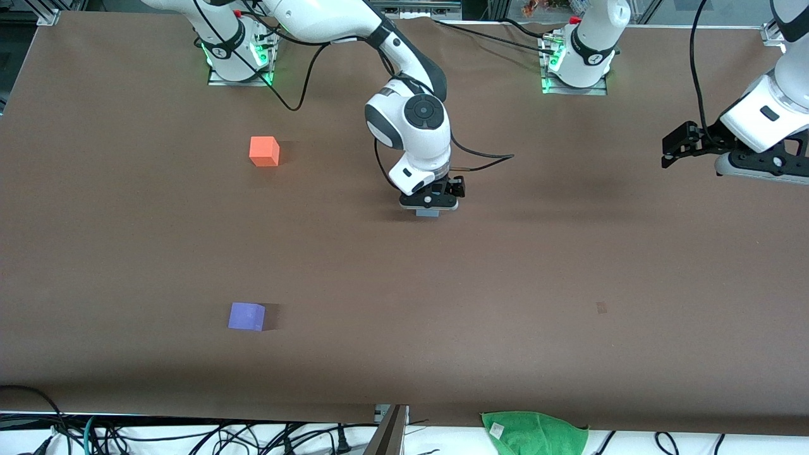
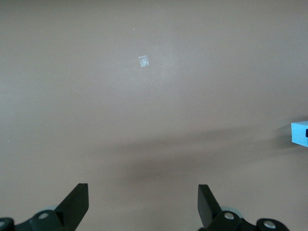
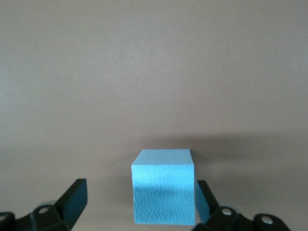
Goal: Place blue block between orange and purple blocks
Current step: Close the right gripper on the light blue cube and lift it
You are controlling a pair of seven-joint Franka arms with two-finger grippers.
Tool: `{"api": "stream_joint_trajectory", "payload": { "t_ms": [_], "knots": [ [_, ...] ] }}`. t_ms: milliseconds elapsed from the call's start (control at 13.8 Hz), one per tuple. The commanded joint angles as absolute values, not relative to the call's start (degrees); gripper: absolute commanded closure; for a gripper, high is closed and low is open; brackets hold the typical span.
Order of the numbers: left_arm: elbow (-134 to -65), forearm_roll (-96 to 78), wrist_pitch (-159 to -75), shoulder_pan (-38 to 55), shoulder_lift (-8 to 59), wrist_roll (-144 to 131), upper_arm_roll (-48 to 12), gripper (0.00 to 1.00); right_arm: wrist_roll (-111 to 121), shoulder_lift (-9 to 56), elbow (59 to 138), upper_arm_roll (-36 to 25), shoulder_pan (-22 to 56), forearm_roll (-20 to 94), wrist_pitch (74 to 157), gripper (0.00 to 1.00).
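Blue block [image 3: 163, 192] sits on the tabletop [image 1: 569, 253] near the middle, directly under the right gripper [image 1: 428, 208], which is still above it. In the right wrist view the jaws stand wide open: both fingers are still above the block, touching neither side, so nothing is gripped and the block is off-centre below the opening. In the front view only a sliver of the block shows below the gripper.

The orange block [image 1: 264, 151] lies toward the right arm's end of the tabletop, farther from the front camera; the purple block [image 1: 246, 316] lies nearer that camera, almost straight in line with the orange one, with a wide bare stretch between them. The blue block is well apart from both.

The left gripper [image 1: 679, 146] hangs over its own end of the tabletop, jaws wide, holding nothing; that arm waits.

The step in hand looks to be the grasp of the blue block. Next the right gripper must come down and close squarely on it, lift, carry it toward the right arm's end and set it down in the gap, roughly midway on the line between orange and purple.
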State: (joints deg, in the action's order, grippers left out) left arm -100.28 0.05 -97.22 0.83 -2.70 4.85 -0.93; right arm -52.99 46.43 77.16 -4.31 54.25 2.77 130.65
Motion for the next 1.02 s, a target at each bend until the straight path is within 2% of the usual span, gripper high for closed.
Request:
{"api": "stream_joint_trajectory", "payload": {
  "t_ms": [0, 581, 654, 799, 944],
  "knots": [
    [-100.90, -1.14, -97.38, 0.09, -3.25, 4.92, -0.09, 0.00, -53.00, 47.72, 76.20, -4.92, 54.67, -0.34, 130.78, 0.01],
    [-100.37, -0.62, -96.86, 0.61, -3.25, 4.92, -0.70, 0.00, -55.72, 50.98, 76.82, -4.92, 55.11, -1.49, 135.70, 0.03],
    [-100.37, -0.62, -96.86, 0.62, -3.25, 4.92, -0.70, 0.00, -55.46, 50.89, 77.16, -4.92, 55.11, -1.58, 135.62, 0.11],
    [-100.37, -0.62, -96.86, 0.70, -3.34, 4.83, -0.70, 0.00, -54.85, 50.71, 77.17, -4.92, 54.93, -1.50, 135.62, 0.36],
    [-100.37, -0.53, -96.77, 0.70, -3.34, 4.83, -1.23, 0.00, -54.76, 50.80, 77.17, -4.92, 54.76, -1.49, 135.62, 0.53]
  ]
}}
